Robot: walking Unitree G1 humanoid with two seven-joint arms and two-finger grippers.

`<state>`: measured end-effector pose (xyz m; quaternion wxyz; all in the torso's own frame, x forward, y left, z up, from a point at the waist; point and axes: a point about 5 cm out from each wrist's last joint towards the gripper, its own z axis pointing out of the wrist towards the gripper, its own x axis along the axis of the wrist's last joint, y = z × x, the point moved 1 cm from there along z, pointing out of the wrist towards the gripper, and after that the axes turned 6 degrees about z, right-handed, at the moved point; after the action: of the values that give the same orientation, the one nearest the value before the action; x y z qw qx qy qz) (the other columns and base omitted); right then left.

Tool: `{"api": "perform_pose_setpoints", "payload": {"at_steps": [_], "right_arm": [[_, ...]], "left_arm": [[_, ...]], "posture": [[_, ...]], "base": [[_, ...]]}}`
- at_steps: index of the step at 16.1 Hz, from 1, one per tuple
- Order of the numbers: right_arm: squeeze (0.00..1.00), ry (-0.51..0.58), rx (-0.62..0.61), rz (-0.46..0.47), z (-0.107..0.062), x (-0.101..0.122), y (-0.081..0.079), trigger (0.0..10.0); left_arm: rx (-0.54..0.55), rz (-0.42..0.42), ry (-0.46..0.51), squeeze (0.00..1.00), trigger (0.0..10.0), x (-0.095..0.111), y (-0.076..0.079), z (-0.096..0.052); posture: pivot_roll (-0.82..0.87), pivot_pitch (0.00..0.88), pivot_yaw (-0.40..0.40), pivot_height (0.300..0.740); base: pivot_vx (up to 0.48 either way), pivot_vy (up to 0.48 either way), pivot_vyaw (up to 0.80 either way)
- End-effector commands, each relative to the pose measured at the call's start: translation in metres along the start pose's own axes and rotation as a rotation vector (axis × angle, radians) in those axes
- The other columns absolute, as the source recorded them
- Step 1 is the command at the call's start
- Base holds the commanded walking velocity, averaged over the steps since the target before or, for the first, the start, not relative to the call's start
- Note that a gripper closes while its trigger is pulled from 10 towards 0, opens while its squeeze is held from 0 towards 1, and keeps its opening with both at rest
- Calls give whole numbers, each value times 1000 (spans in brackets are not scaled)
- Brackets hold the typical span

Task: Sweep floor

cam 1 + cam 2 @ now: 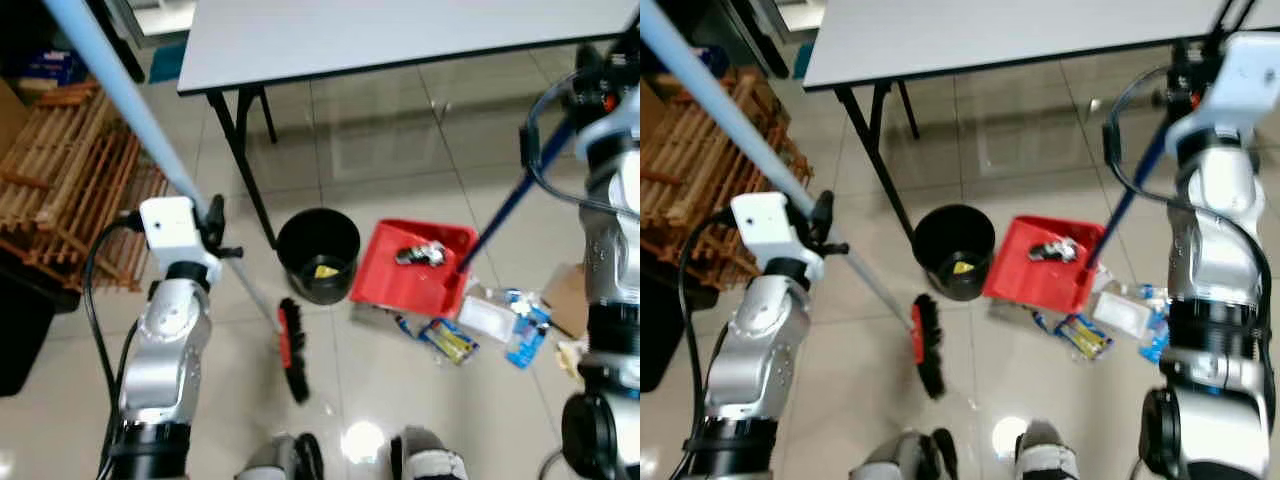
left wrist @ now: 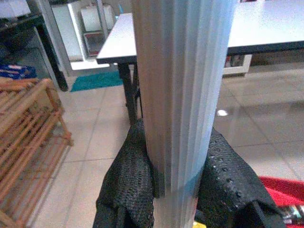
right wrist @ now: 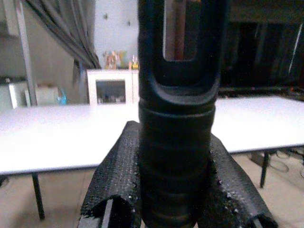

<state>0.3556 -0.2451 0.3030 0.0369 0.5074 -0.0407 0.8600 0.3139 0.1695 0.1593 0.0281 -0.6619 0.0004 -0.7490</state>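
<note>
Wrappers (image 1: 470, 330) litter the tiles right of the red dustpan (image 1: 415, 267), black bin (image 1: 318, 255) just left of it. Left gripper (image 2: 175, 180) clamps the pale broom (image 1: 291, 350) pole; right gripper (image 3: 175, 190) grips the dustpan's dark handle (image 1: 515, 195), raised high.

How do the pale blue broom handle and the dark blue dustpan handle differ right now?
The pale blue broom handle is thick, leans toward the robot's left and is clamped by the left gripper. The dark blue dustpan handle is thinner, leans right and is held by the right gripper. Both are long, slanted poles.
</note>
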Motion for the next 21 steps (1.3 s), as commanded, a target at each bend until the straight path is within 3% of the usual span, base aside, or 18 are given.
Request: {"api": "perform_pose_setpoints", "payload": {"at_steps": [1, 6, 21], "right_arm": [[0, 81, -17, -14, 4, 20, 8, 10000], [0, 86, -15, -16, 5, 21, 7, 10000], [0, 71, -10, -13, 3, 15, 6, 10000]], "left_arm": [[12, 12, 35, 0, 10000, 7, -3, -1], [15, 9, 29, 0, 10000, 5, -3, -2], [-11, 9, 19, 0, 10000, 2, 1, -3]], "posture": [[-203, 192, 137, 740], [-204, 191, 134, 740], [-207, 186, 132, 740]], "base": [[420, 0, 0], [400, 144, 0], [21, 0, 0]]}}
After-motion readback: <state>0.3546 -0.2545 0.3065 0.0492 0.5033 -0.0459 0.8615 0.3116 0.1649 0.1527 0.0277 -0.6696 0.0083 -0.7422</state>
